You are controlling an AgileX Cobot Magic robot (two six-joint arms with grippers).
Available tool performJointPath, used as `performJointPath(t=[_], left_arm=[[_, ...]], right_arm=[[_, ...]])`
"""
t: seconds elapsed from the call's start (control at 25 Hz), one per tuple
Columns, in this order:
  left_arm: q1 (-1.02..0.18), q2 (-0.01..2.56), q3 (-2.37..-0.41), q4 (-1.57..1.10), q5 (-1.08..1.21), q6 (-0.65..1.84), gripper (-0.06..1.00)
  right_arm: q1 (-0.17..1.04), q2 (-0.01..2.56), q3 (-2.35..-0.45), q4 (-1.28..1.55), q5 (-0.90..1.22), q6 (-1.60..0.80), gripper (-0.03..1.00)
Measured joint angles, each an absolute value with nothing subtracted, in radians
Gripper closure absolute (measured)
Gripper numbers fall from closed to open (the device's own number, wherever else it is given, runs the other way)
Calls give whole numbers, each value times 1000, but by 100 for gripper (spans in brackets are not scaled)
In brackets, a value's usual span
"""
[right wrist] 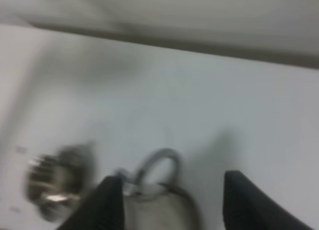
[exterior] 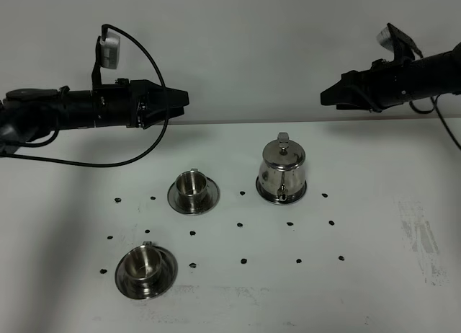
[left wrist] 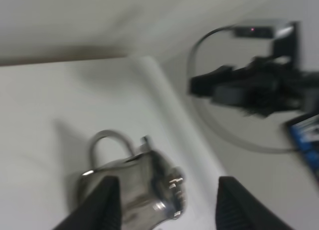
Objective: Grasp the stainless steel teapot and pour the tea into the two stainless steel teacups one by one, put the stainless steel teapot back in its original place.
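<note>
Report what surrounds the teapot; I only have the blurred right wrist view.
Observer: The stainless steel teapot stands on its saucer, with its spout facing the high camera.
Operator: Locate the cups.
Observer: Both stainless steel teacups sit on the left arm's side of the teapot, one close to it and one farther forward.
Operator: Place the left gripper.
Observer: The left gripper hangs in the air behind the cups, touching nothing.
</note>
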State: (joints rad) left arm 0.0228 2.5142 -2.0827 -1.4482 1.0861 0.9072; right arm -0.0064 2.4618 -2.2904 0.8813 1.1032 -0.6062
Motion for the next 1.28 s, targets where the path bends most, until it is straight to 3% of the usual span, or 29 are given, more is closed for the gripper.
performJointPath(t=[0.32,0.72,1.0,1.28], left_arm=[[15,2341,-2109,-1090,993,855,67],[10,2080,-2106,-884,1052,710,70],[43,1823,-1888,-785,942,681,70],[54,1483,-1453,-753,635,735,70]], right_arm=[[12,2385,-2433,376,1178,-407,52],[17,2093,-2330,315,1195,-311,52],[17,1853,-2116,353,1122,-301,52],[17,1556,-1664,406,802,-354,54]])
